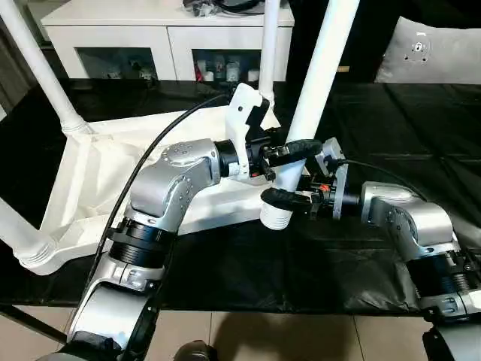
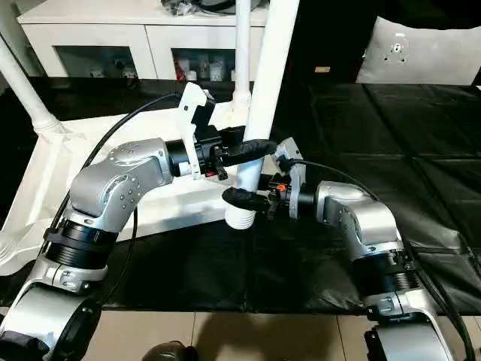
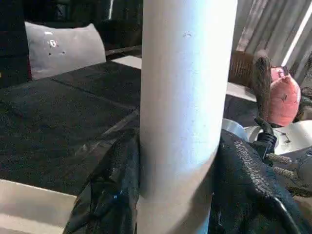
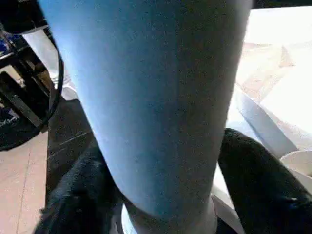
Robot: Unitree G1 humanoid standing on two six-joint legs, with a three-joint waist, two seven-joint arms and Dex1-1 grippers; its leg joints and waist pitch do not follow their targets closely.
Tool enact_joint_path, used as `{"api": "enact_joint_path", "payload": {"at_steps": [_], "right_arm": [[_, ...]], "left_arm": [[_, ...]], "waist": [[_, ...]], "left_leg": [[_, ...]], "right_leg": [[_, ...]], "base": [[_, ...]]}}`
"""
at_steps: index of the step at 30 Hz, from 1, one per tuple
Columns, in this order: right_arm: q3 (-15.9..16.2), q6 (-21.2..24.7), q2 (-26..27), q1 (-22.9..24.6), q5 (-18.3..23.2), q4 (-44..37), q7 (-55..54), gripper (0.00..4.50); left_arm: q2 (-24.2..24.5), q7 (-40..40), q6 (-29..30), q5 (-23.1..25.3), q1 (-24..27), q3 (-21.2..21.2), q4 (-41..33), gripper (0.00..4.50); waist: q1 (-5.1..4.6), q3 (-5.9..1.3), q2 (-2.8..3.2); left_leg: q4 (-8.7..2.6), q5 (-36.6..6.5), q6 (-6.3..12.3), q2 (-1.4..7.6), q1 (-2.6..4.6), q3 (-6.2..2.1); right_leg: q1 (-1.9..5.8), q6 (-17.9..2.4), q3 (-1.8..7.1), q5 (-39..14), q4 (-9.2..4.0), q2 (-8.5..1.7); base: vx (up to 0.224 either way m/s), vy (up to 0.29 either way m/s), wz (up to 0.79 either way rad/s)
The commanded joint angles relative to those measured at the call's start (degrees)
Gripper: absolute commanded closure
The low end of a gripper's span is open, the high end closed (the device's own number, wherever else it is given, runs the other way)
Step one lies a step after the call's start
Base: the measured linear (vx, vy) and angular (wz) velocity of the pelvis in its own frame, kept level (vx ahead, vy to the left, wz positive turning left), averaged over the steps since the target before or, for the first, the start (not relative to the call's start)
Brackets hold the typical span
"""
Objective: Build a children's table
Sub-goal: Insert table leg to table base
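Note:
The children's table lies upside down, its white top (image 1: 90, 173) with the ribbed underside up on the black-covered work table. Three white legs stand in its sockets: far left (image 1: 45, 75), near left (image 1: 15, 233) and far right (image 1: 269, 45). A fourth leg (image 1: 323, 68) is held nearly upright, leaning slightly. Its ribbed lower end (image 1: 276, 218) is at the top's near right corner, whose socket is hidden. My left gripper (image 1: 297, 154) is shut on this leg, fingers (image 3: 112, 190) pressed to both sides. Just below it, my right gripper (image 1: 284, 198) clasps the leg from the other side, fingers (image 4: 253, 170) against it.
The black cover (image 1: 391, 128) stretches wide to the right of the top. A white cabinet (image 1: 165, 30) stands behind the work table, and a grey cushion (image 1: 428, 53) lies at the far right. The work table's near edge (image 1: 248, 310) drops to a tiled floor.

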Motion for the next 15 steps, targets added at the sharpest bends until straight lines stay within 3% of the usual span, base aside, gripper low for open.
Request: {"api": "enact_joint_path", "payload": {"at_steps": [1,2,6,7,14,15], "right_arm": [[-0.6,-0.3,0.1,-0.9,0.7,0.2,0.3,1.75],[-0.7,-0.4,0.2,-0.8,0.7,0.2,0.3,1.99],[-0.9,-0.6,0.3,-0.7,0.7,0.5,0.1,2.14],[-1.1,-0.5,0.3,-0.8,0.6,0.9,-0.3,2.39],[-2.0,0.3,0.5,-0.8,1.4,1.0,-0.3,2.54],[-2.0,0.3,0.6,-0.8,1.3,1.0,-0.3,2.55]], "left_arm": [[0.2,0.0,0.3,-0.4,-0.3,-0.1,-1.6,2.68],[0.2,0.1,0.3,-0.4,-0.3,-0.1,-1.6,2.68],[0.3,0.1,0.7,-0.5,-0.4,0.1,-1.4,2.68],[0.3,0.1,1.1,-0.8,-0.5,0.3,-1.3,2.68],[-0.6,1.1,4.0,-2.8,-1.0,1.7,-1.3,2.68],[-0.8,1.2,4.5,-3.2,-1.1,1.9,-1.3,2.12]], "waist": [[-0.02,-4.6,-1.5],[0.0,-4.59,-1.48],[0.0,-4.57,-1.43],[-0.02,-4.56,-1.48],[-0.01,-4.55,-1.4],[-0.01,-4.55,-1.4]], "left_leg": [[-3.27,-5.6,4.06,3.26,1.35,-1.25],[-3.28,-5.7,4.01,3.27,1.36,-1.25],[-3.28,-6.2,3.64,3.32,1.4,-1.27],[-3.28,-6.2,3.6,3.25,1.35,-1.27],[-3.26,-6.3,3.35,3.24,1.34,-1.29],[-3.26,-6.3,3.32,3.26,1.38,-1.29]], "right_leg": [[3.03,-11.3,2.48,-7.9,-3.84,-4.35],[3.03,-11.2,2.49,-8.1,-3.87,-4.39],[2.98,-11.1,2.51,-8.8,-3.92,-4.43],[3.02,-11.0,2.51,-9.0,-3.94,-4.43],[2.99,-11.1,2.49,-9.1,-3.89,-4.38],[2.98,-11.1,2.47,-9.2,-3.89,-4.38]], "base": [[0.0,0.0,0.0],[0.0,0.0,0.0],[0.0,0.0,0.0],[0.0,0.0,0.0],[0.0,0.0,0.0],[0.0,0.0,0.0]]}}
